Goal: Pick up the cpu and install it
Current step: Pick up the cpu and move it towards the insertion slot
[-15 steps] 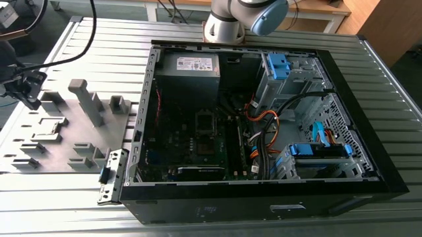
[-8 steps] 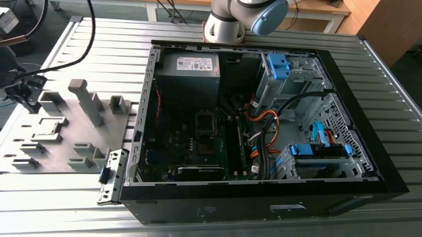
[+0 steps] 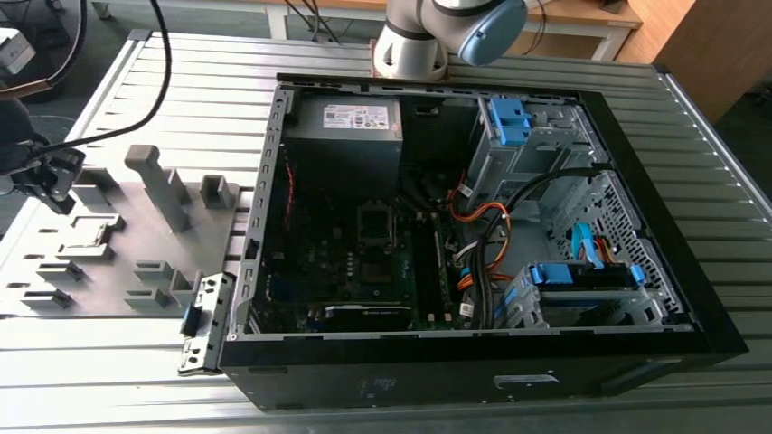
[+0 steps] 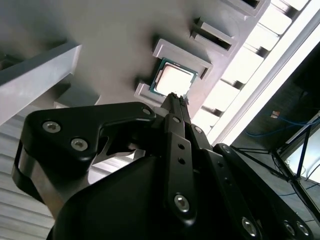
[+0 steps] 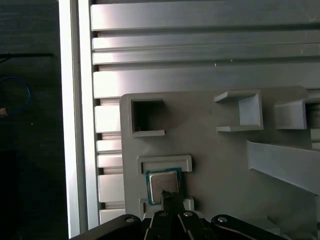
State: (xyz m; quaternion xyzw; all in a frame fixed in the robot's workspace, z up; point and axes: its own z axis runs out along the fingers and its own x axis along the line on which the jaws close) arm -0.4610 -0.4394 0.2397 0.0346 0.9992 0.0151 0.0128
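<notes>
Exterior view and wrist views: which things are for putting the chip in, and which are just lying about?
For the job: chip, hand, grey tray holding the chip, open computer.
Just there: power box, orange wires, blue clips, slatted table.

Table (image 3: 108, 380): silver metal, ribbed with long parallel slats and grooves between them. Three larger things are seen resting directly on it. Grey plate (image 3: 133, 226): laid flat toward the exterior view's left, set with raised blocks and open pockets. In the first wrist view its edge is seen near the rim (image 5: 75, 125) of the table. Black case (image 3: 483, 366): opened, set just beside the plate toward the exterior view's right. Arm base (image 3: 410, 50): mounted behind the case. Small metal bracket (image 3: 201, 325): lodged between plate and case.
</notes>
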